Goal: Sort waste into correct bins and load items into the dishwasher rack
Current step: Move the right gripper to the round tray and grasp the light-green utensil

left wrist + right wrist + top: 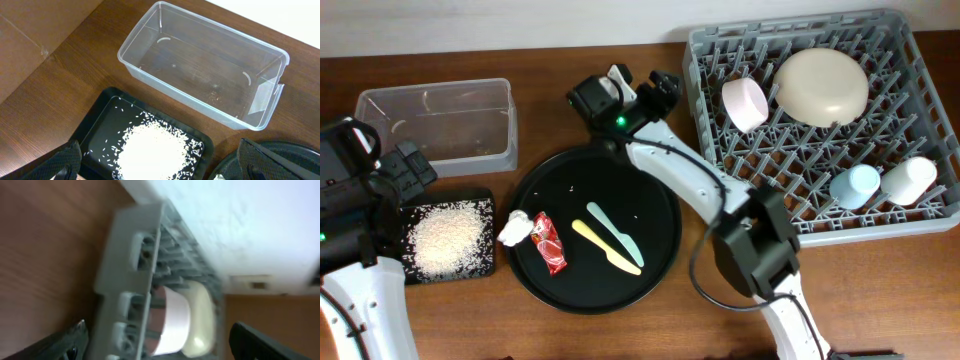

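Loading looks done for crockery: plate, bowl, blue cup and white cup sit in rack. Rice lies in black bin. Remaining: tissue, wrapper, mint utensil and yellow utensil on round tray; clear tub empty. Left gripper and right gripper both spread apart, holding nothing.

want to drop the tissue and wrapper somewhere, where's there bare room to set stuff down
The clear tub is empty. The round tray's upper-left part, above the tissue and wrapper, is bare. The rack's front-left pegs, between bowl and blue cup, are free. Crowded: the rice tray, and the round tray's middle with the mint utensil and yellow utensil.
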Available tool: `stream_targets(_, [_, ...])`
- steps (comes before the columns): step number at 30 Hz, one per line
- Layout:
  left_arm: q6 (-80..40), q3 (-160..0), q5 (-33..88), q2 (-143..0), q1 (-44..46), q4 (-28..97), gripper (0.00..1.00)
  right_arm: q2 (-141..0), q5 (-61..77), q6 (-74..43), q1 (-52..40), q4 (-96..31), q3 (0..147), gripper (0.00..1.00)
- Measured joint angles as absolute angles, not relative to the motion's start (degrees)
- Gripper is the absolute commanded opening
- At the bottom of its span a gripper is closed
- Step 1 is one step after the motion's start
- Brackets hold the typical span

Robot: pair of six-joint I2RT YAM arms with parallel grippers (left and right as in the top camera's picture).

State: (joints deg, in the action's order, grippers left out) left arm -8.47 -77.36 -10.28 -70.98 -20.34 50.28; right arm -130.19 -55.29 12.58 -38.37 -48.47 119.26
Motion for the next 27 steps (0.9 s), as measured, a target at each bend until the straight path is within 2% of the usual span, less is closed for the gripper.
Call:
stream_targets(5, [-8.5, -77.4, -10.3, -71.0, -20.3, 50.3, 0.99, -121.2, -29.0, 1.9, -36.9, -63.1, 134.6, 0.94])
stream_targets(9, [-8.5, -77.4, -10.3, -71.0, -20.3, 50.3, 0.99, -113.1, -10.8, -1.6, -34.6, -72.8, 139.9, 0.93])
stream_targets(12, [-8.5, -77.4, -10.3, -71.0, -20.3, 50.3, 0.99, -112.2, -2.2, -2.6, -34.2, -79.0, 139.7, 0.82])
stream_targets(14, [-8.5, -77.4, -10.3, -71.0, -20.3, 50.3, 0.99, -113.4, 1.7, -3.1, -34.6, -81.2, 136.6, 0.72])
stream_targets(15, [-8.4, -77.4, -10.3, -71.0, -20.3, 50.3, 0.99, -114.4, 3.2, -3.4, -34.8, -81.3, 134.3, 0.63])
stream_targets(16, [-8.5, -77.4, -10.3, -71.0, -20.3, 50.3, 0.99, -115.4, 4.2, -3.2, -34.9, -80.9, 131.6, 0.6])
stream_targets(21, [-8.5, -77.4, -10.3, -71.0, -20.3, 50.3, 0.99, -118.0, 8.7, -2.9, -36.0, -74.3, 116.5, 0.6])
stream_targets(25, [-8.4, -77.4, -10.3, -71.0, -20.3, 50.3, 0.99, -119.3, 10.8, 2.1, -38.2, -69.0, 104.3, 0.6])
stream_targets(27, [-8.5, -77.4, -10.3, -71.0, -20.3, 50.3, 0.99, -119.7, 11.5, 4.4, -39.3, -64.5, 99.1, 0.56])
